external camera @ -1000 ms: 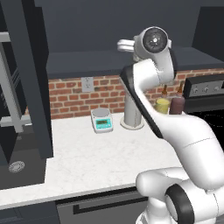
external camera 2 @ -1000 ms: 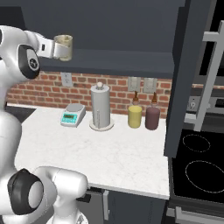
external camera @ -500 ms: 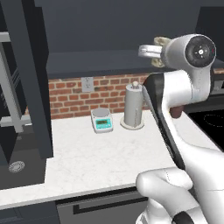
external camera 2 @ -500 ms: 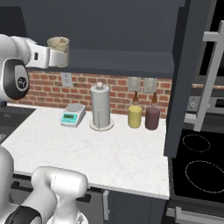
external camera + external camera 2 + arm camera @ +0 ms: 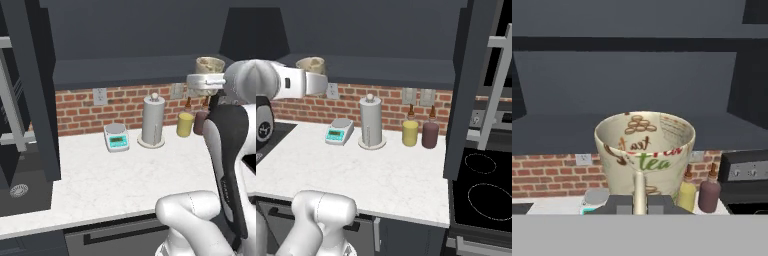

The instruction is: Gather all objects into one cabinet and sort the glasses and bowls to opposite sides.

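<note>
One claw (image 5: 640, 202), closed tight on the thin handle of one beige handled mug (image 5: 644, 152), holds it upright in the air above the white marbled counter (image 5: 125, 185), level with the underside of the dark wall cabinets. The mug is cream-beige, wide-mouthed and tapering toward its base, printed inside with brown marks and a stack of small brown rounds, and outside with the word "tea" in green; it appears empty. In the left base view the same mug (image 5: 210, 66) sits atop the white hand at upper right. Farther back on the counter, against the red brick wall: one small digital scale with a teal face (image 5: 116, 137), one upright paper towel roll on a round stand (image 5: 152, 121), one yellow bottle (image 5: 185, 123) and one dark brown bottle (image 5: 200, 122), the two bottles just beside each other.
</note>
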